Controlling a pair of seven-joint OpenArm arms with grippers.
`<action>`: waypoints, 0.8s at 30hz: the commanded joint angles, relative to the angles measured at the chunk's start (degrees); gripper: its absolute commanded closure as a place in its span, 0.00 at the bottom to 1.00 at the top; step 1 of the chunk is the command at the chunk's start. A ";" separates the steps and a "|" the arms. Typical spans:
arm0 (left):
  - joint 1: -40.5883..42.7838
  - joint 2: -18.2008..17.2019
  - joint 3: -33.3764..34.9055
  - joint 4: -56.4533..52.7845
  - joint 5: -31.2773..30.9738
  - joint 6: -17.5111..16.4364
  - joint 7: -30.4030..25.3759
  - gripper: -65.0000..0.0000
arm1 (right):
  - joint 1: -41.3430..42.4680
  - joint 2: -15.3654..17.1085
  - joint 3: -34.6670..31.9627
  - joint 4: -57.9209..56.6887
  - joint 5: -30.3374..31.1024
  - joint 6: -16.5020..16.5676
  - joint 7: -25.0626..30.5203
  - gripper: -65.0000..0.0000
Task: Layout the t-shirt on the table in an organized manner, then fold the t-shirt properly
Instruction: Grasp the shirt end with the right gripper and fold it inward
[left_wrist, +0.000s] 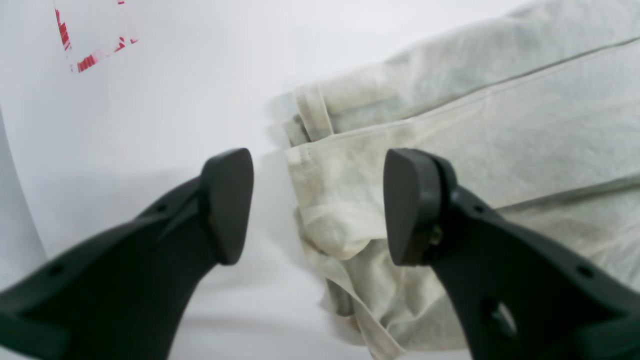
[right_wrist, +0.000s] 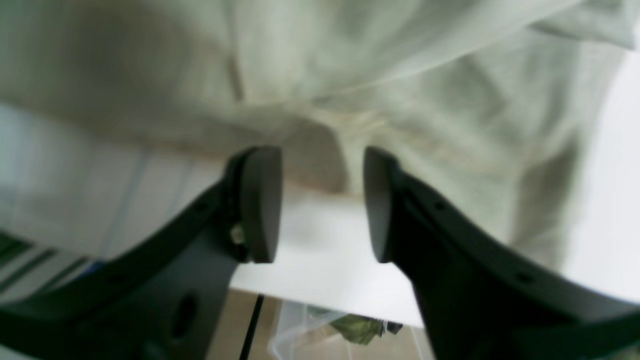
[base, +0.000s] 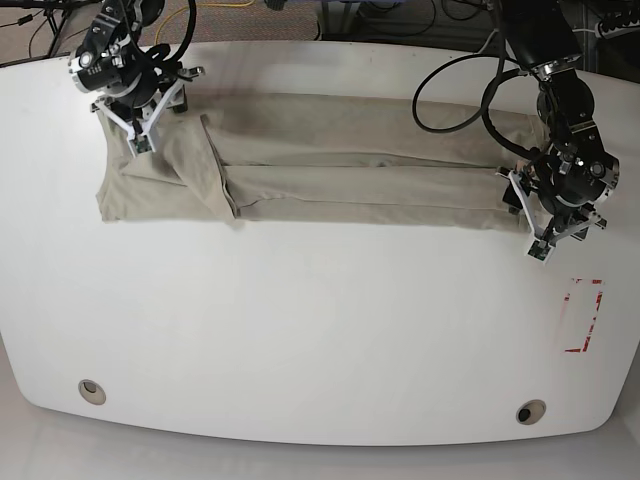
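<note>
In the right wrist view the t-shirt (right_wrist: 320, 65) is blurred, so its seams cannot be followed, and it is cut off at the top edge. The things under the table (right_wrist: 320, 260) edge are too unclear to be named. In the left wrist view the red-tape mark (left_wrist: 90, 55) is cut off at the top edge.

Beyond the far edge you see a dark carpeted floor (base: 300, 20) with a yellow cable (base: 180, 25) and black cables (base: 35, 30) lying across it at the top left. At the top right corner a power strip (base: 622, 18) shows. In the right wrist view, below the near edge, you find a clear plastic bin with something green (right_wrist: 357, 327) in it, too blurred to name.
</note>
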 joint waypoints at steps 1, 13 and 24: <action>-0.94 -0.69 -0.26 0.79 -0.30 0.12 -0.84 0.41 | 3.92 0.50 0.72 1.15 0.58 -0.07 0.98 0.59; -1.12 -0.17 -4.13 1.06 -1.26 0.12 -0.75 0.41 | 12.97 0.42 0.63 -6.94 -0.04 -0.07 1.16 0.77; -2.52 -0.61 -13.44 0.00 -13.31 0.12 3.20 0.40 | 13.15 2.26 0.45 -18.98 -0.04 -0.07 9.16 0.75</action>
